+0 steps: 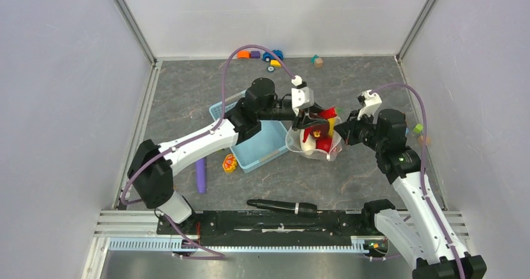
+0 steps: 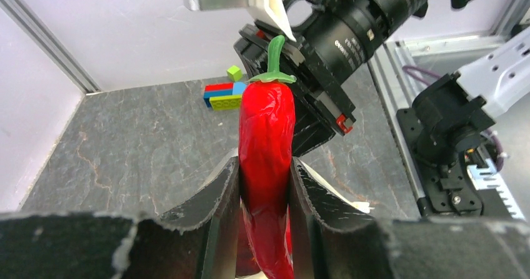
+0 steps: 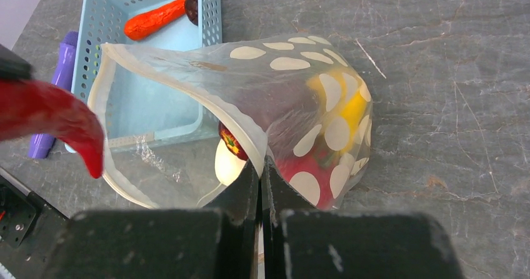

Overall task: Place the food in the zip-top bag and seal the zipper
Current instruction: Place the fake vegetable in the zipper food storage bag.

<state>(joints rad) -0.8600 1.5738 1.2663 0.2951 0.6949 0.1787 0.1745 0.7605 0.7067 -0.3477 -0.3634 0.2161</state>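
Gripping chili (image 2: pixel 265 135) lengthwise in left fingers (image 2: pixel 219 210), at 12 o'clock from bag (image 3: pixel 281 97) mouth in top view, pinched open in right fingers (image 3: pixel 240 191).

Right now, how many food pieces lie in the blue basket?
2: orange carrot and maroon piece, together in one corner; the bag hides part of the basket.

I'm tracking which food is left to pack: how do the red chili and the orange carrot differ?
The red chili is pinched in the left end effector, in the air; the orange carrot lies flat in the light-blue basket, untouched. The chili is glossy red with a green stem; the carrot is orange. Both are toy food not yet in the zip-top bag.
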